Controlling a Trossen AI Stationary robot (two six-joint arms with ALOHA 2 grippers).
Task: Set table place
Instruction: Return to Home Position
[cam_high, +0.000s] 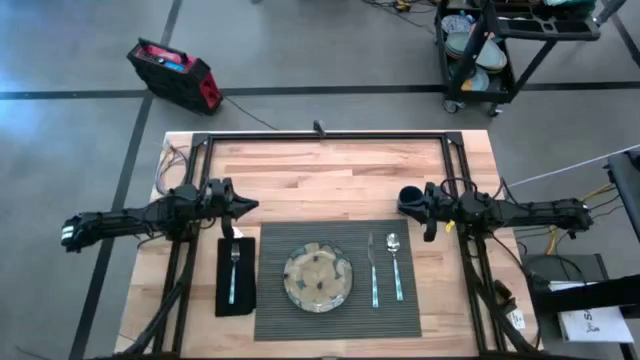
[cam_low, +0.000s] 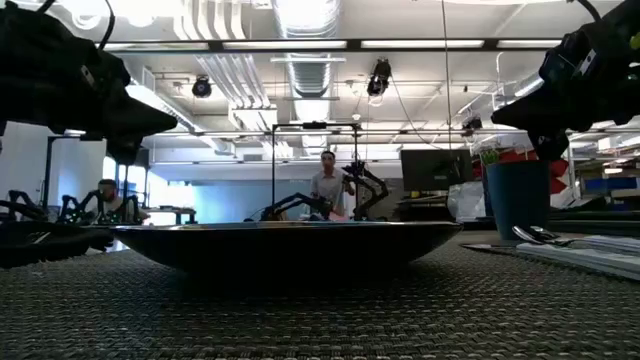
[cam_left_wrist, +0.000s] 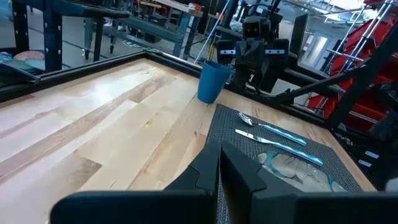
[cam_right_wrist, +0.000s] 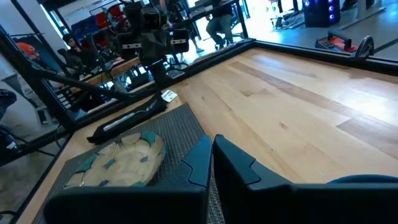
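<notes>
jaws on both arms are clenched on nothing, the fingers pressed tip to tip in each wrist view. that suits arms with nothing left to carry. the left jaws hang over the bare bench (cam_high: 330, 175). the black napkin (cam_high: 245, 292) and its fork (cam_high: 233, 272) lie just beside them, toward the bench's front edge. the right jaws hover just beside the blue cup (cam_high: 410, 197); whether they touch it i cannot tell. between the two sets of jaws lies the ribbed placemat (cam_high: 335, 322). the plate (cam_high: 317, 277) sits at its middle, with the knife (cam_high: 374, 270) and spoon (cam_high: 394, 265) side by side on the half nearer the right jaws. i judge the place complete, with only parking the arms left.
</notes>
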